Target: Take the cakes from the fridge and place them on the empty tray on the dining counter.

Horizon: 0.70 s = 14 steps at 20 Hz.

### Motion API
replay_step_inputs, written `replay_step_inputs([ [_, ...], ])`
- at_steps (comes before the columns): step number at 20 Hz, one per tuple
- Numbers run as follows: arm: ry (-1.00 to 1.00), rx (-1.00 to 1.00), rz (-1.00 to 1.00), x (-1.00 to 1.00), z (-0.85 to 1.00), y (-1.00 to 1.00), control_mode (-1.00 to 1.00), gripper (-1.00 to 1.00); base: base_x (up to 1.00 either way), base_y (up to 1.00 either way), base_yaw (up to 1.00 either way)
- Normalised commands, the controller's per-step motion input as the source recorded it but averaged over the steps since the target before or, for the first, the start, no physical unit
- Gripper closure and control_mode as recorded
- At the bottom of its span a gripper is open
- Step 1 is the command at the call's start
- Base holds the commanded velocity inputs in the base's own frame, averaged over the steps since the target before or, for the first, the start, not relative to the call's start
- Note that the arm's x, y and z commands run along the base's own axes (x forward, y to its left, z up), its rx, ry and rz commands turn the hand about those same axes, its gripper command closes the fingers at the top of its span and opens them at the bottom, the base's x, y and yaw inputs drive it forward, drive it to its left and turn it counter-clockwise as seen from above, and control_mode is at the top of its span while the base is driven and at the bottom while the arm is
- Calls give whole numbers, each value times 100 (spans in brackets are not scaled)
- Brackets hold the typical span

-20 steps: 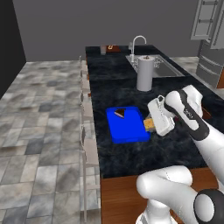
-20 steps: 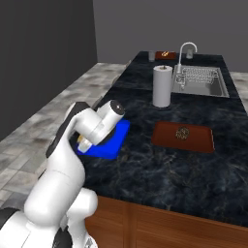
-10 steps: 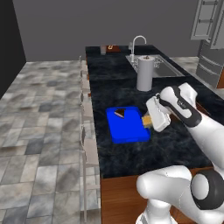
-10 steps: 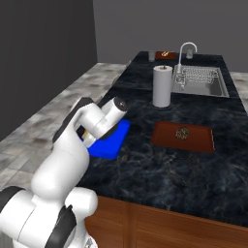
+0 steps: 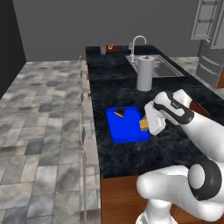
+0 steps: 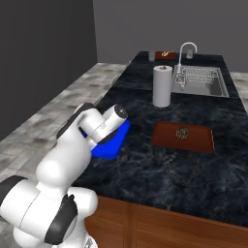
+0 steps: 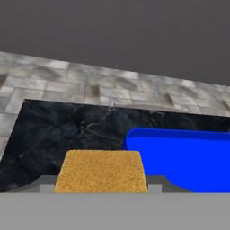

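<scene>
The orange-tan cake block point(image 7: 101, 171) is sitting between the fingers of the end effector point(image 5: 146, 124), its broad face turned toward the hand camera and its longer side running across the jaws. The end effector is gripping it part-way closed, hovering at the right edge of the blue tray point(image 5: 124, 131). The dark brown wedge slice point(image 5: 120, 114) is lying on the tray's far end; which way its tip points is too small to tell. The tray is resting flat on the black marbled worktop point(image 5: 113, 78), its long axis running away from the robot. A paper towel roll point(image 6: 162, 85) is standing upright farther along, near the sink point(image 6: 203, 82). A reddish-brown board point(image 6: 183, 136) is lying well apart from the tray.
</scene>
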Motion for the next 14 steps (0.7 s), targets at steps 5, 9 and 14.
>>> replay_step_inputs([
  [5,0,0,0,30,-14,7,-100,100,0,0,0],
  [9,0,0,0,34,-19,2,-100,100,0,0,0],
  [14,0,0,0,28,-26,0,-100,100,0,0,0],
])
